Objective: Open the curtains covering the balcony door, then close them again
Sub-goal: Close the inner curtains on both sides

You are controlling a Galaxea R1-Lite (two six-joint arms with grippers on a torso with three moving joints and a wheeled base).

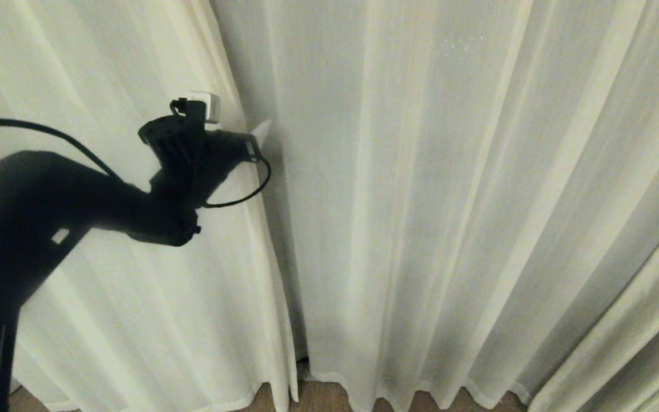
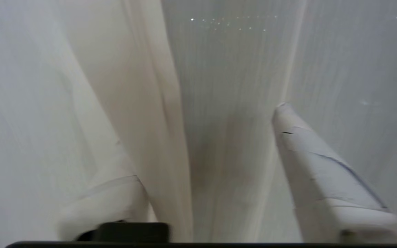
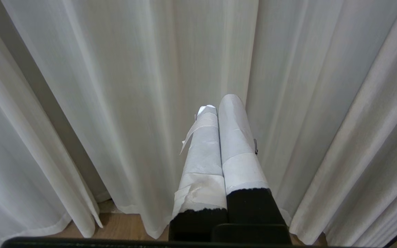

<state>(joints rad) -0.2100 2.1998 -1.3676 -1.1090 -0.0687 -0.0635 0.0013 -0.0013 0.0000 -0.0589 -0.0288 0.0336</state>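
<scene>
Two cream-white curtains hang shut side by side: the left panel and the right panel. They meet at a shadowed seam, and the balcony door is hidden behind them. My left gripper is raised at the seam against the left panel's inner edge. In the left wrist view it is open, its taped fingers wide apart. A fold of the left panel hangs loose between them and drapes over one finger. My right gripper is shut on nothing, low in front of the curtain pleats.
Wood floor shows under the wavy hems, and again in the right wrist view. My left arm reaches in from the left. More pleated fabric fills the right side.
</scene>
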